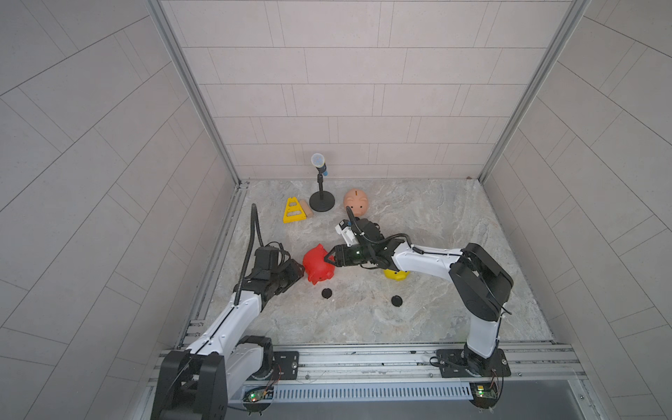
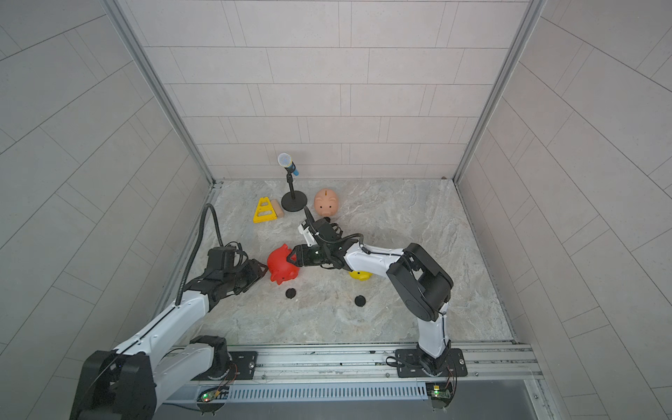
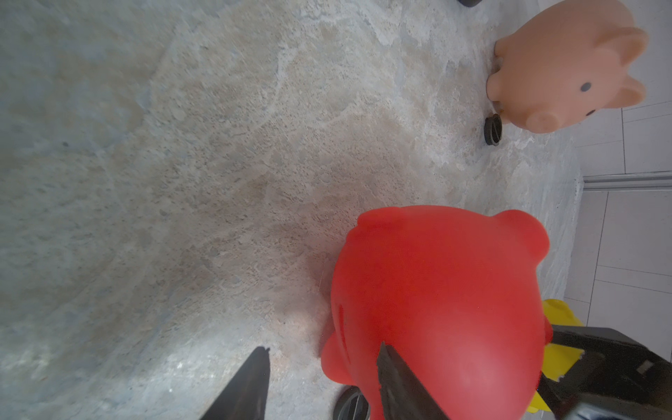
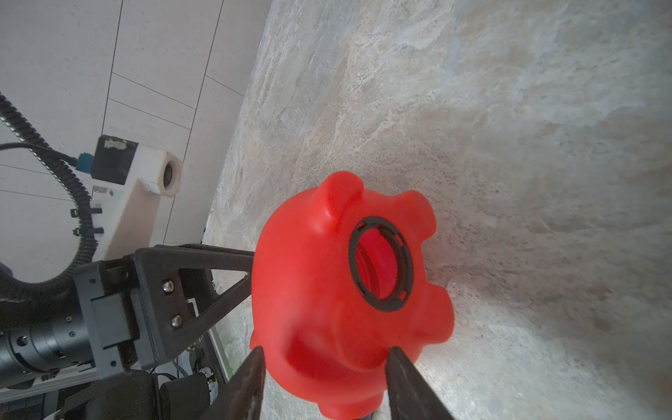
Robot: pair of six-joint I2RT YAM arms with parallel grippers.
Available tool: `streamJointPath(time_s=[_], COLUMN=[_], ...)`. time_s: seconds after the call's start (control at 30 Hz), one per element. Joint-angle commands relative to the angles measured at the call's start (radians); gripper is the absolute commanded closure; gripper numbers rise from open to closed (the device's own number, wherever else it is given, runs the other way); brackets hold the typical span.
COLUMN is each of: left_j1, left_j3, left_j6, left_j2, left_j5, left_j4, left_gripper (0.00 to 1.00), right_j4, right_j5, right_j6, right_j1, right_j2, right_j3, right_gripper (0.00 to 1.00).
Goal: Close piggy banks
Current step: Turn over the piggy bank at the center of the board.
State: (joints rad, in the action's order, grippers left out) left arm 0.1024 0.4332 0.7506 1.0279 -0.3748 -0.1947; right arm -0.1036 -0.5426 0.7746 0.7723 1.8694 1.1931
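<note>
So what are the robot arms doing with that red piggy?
Both arms are busy with the red piggy bank, tipped on its side on the table. The right arm's fingers pinch it, while the left arm's fingers are open, one seemingly resting against its back. Its belly hole has no plug in it. Two black plugs lie nearby. The peach piggy bank and yellow piggy bank wait untouched.

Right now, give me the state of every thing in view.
Red pig, on its side, belly hole open.
Peach pig, upright, belly hidden.
Yellow pig, mostly hidden under right arm.
Plugs, three, loose on table.
Right gripper, shut on red pig.
Left gripper, open, by red pig's back.
</note>
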Motion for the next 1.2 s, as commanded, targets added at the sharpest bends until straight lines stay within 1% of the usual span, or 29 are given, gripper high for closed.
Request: streamJointPath(time_s=[0.0, 0.3, 0.63, 0.93, 1.17], left_j1=[-0.004, -0.003, -0.003, -0.003, -0.003], left_j3=[0.009, 0.007, 0.002, 0.002, 0.004], left_j6=[-0.016, -0.017, -0.020, -0.020, -0.021], left_j2=[0.008, 0.009, 0.027, 0.036, 0.040], left_j5=[-0.006, -0.005, -0.008, -0.012, -0.011], left_j4=[0.017, 0.019, 0.030, 0.031, 0.028], left_gripper=[0.47, 0.47, 0.47, 0.47, 0.47], right_j4=[-0.007, -0.013, -0.020, -0.059, -0.059], right_j5=[-0.010, -0.009, -0.033, -0.075, -0.082], right_j6=[0.002, 0.008, 0.019, 0.055, 0.065], right_j1=[0.001, -0.005, -0.004, -0.004, 0.004], right_j2=[0.023, 0.051, 0.032, 0.017, 0.001], right_j3=[0.018, 0.025, 0.022, 0.020, 0.020], right_gripper=[0.46, 0.42, 0.47, 0.48, 0.49])
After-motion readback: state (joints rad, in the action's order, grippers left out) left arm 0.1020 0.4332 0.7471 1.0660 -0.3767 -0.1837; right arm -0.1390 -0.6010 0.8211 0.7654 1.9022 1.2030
